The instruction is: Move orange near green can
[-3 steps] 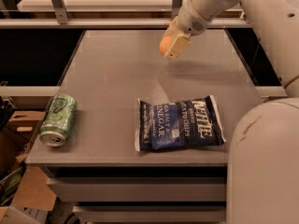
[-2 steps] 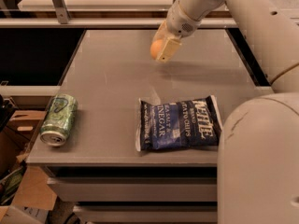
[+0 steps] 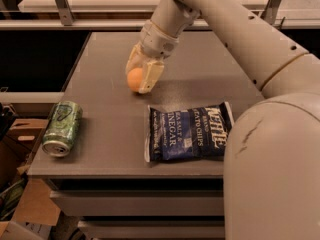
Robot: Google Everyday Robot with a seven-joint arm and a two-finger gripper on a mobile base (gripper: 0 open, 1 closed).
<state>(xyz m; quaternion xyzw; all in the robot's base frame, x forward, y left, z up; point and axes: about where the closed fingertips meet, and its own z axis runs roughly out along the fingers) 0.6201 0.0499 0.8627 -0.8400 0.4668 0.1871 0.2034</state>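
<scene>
So compared with a second ago, the pale end effector (image 3: 141,80) has swung left and toward the near side of the grey table (image 3: 105,54). It's now low over the middle rather than up by the far right part. It's still pinching the small round orange fruit (image 3: 135,79) between its two fingers, and I can't tell if the fruit touches the surface. The light-green aluminium drink can (image 3: 62,128) hasn't budged: it's lying on its side at the near left corner, silver top facing the front edge, well apart from the fruit. The dark blue bag of potato chips (image 3: 190,133) is also where it was, flat near the front, just below and right of the end effector. Brown cardboard boxes (image 3: 31,208) sit on the floor at lower left, contents unclear.
</scene>
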